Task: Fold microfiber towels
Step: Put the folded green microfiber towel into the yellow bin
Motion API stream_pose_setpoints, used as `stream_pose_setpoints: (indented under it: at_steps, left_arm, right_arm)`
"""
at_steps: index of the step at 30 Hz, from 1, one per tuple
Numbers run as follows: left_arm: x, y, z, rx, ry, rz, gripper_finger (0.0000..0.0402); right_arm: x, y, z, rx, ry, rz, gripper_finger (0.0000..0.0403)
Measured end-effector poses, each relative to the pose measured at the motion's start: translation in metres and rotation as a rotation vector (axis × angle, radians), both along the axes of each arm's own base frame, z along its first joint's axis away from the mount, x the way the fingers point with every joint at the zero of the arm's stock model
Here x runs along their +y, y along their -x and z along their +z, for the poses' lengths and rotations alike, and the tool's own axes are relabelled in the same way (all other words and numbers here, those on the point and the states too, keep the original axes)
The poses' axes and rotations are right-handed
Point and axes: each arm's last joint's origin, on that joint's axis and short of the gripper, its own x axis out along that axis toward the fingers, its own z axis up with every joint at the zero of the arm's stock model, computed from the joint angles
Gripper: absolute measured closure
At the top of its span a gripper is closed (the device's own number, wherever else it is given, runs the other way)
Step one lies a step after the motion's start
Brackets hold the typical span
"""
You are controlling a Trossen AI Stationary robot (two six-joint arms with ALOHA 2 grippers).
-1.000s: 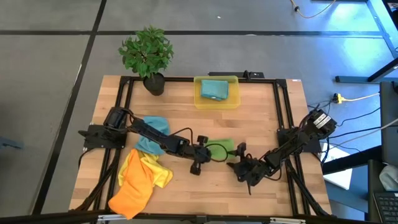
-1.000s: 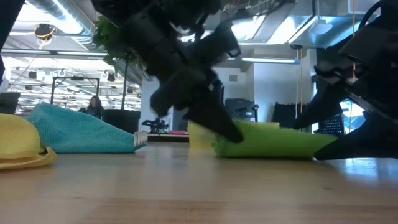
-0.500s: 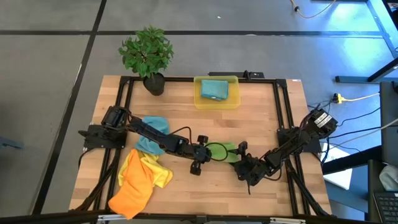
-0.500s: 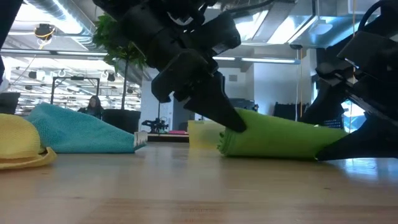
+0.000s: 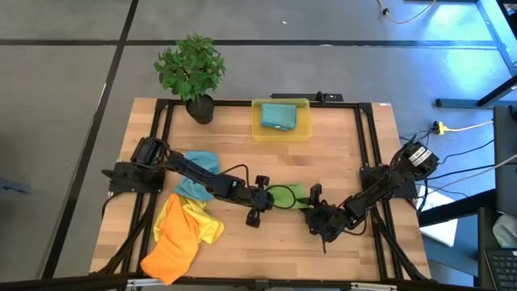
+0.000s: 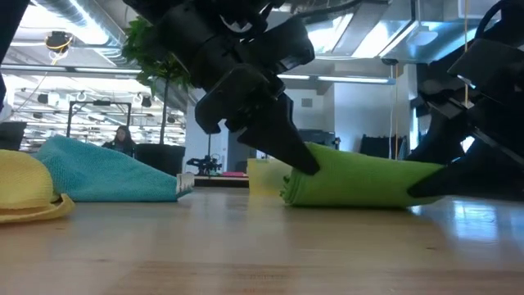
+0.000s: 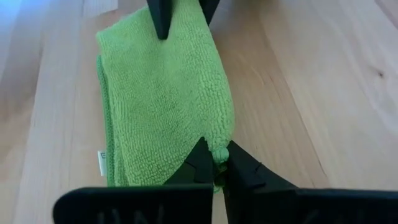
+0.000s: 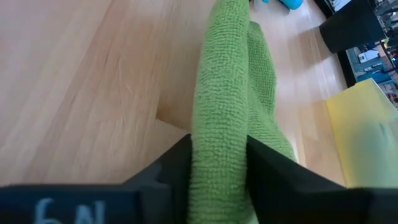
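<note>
A folded green microfiber towel (image 5: 295, 194) (image 6: 360, 184) lies mid-table between my two grippers. My left gripper (image 5: 275, 198) (image 7: 217, 158) is shut on its left end. My right gripper (image 5: 313, 204) (image 8: 217, 174) is closing on its right end. My right gripper's dark fingers (image 7: 160, 15) also show in the left wrist view beyond the towel. A teal-blue towel (image 5: 199, 168) lies bunched under the left arm. Yellow and orange towels (image 5: 182, 234) lie heaped at the near left. My left gripper pinches a corner of the towel's upper layer (image 7: 219, 151) between its two fingertips, slanting down from the table's left. That end is raised a little while the towel's underside lies on the table. My right gripper has the towel's thick folded end (image 8: 217, 140) of several layers between its two fingers (image 8: 177, 162), slanting down from the table's right. The fold stands on edge between them.
A translucent yellow bin (image 5: 300, 129) at the far edge holds a folded teal towel (image 5: 279, 117). A potted plant (image 5: 192, 73) stands at the far left. Black frame rails (image 5: 365, 145) run along the table's sides. Bare wood lies near the front middle.
My right gripper's fingers have drawn in onto the green towel's right end. The towel's left end, held by my left gripper, stands a little higher off the table than a second ago, and the towel looks bunched thicker.
</note>
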Motion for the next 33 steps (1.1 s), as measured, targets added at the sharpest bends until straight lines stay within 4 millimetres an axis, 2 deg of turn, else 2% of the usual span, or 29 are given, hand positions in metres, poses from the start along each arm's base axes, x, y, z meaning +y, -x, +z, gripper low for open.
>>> stream_pose_setpoints:
  at_steps: [5, 9, 13, 19, 26, 33]
  left_arm:
    - [0.000, 0.001, 0.003, 0.004, 0.005, 0.005, 0.0401]
    - [0.001, 0.002, 0.005, 0.003, 0.000, 0.011, 0.0401]
    - [0.003, 0.004, 0.012, 0.007, -0.021, 0.027, 0.0401]
    - [0.010, 0.013, 0.033, -0.002, -0.069, 0.056, 0.0401]
    - [0.033, 0.023, 0.063, -0.018, -0.115, 0.102, 0.0401]
    - [0.073, 0.027, 0.084, -0.054, -0.136, 0.158, 0.0401]
  right_arm:
    - [0.001, 0.000, 0.001, 0.010, 0.002, 0.002, 0.0327]
    - [0.001, -0.008, 0.006, 0.099, 0.039, -0.024, 0.0385]
    - [0.004, -0.020, 0.018, 0.171, 0.106, -0.044, 0.0387]
    - [0.001, -0.036, 0.038, 0.170, 0.161, -0.106, 0.0388]
    - [-0.023, -0.036, 0.065, 0.070, 0.121, -0.203, 0.0388]
    - [-0.061, -0.030, 0.105, -0.039, 0.079, -0.242, 0.0389]
